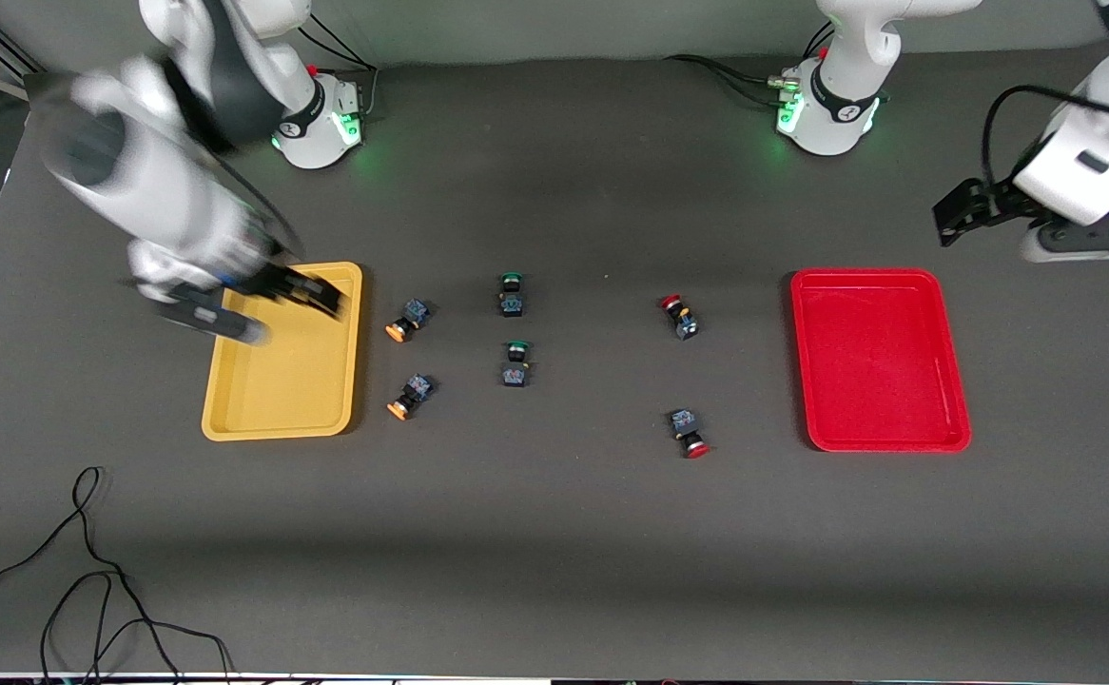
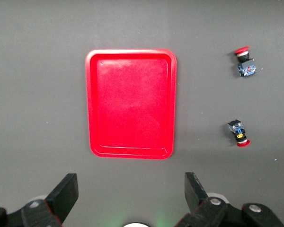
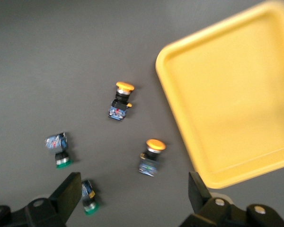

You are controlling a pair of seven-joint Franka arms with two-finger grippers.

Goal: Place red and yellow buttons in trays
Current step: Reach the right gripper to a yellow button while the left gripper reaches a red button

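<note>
Lowest in the front frame lay a loose black cable (image 1: 88,571), at the lower left corner. Above it, at centre left, sat the yellow tray (image 1: 283,400), long axis running up the frame, and at centre right the red tray (image 1: 883,366), set the same way; both held nothing. Two yellow buttons (image 1: 409,319) (image 1: 409,397) lay on their sides just beside the yellow tray, caps pointing down-left toward it. Two green buttons (image 1: 512,295) (image 1: 515,364) lay mid-frame, caps pointing up the frame. One red button (image 1: 680,316) lay with its cap toward the upper left; the other red button (image 1: 690,433), lower in the frame, pointed its cap down-right. Both were near the red tray but apart from it. Over the yellow tray's upper edge hung the right gripper (image 1: 312,290), blurred, jaws wide apart and holding nothing. At the upper right edge of the frame the left gripper (image 1: 968,211) hung over bare table, jaws apart and holding nothing.
</note>
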